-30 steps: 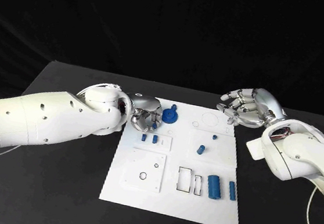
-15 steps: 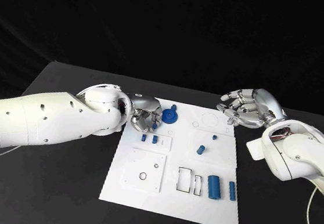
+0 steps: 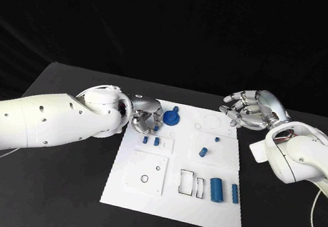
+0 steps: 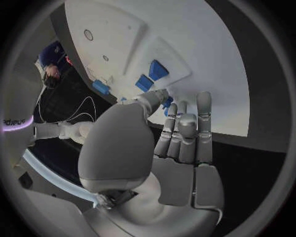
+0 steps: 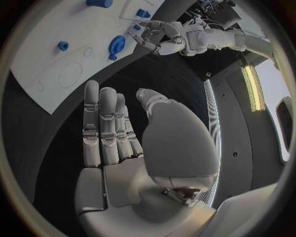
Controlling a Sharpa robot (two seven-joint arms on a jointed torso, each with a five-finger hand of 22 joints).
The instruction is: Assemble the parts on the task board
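Two hands flanked the task board (image 3: pixel 173 202) on the bench: my left hand (image 3: pixel 146 115) sat at its far left corner, fingers curled, holding nothing, just beside a round blue part (image 3: pixel 172 117); my right hand (image 3: pixel 250 109) hovered open off the far right corner. I judged the left should open and draw back, leaving that part where it is.

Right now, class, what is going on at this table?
A robot with two white arms is working at a white board that carries small blue pieces. Its left hand sits at the board's far left corner, fingers close to a round blue piece; whether it holds anything is unclear. Its right hand hovers off the far right corner, holding nothing. Two blue cylinders lie untouched near the board's right edge.
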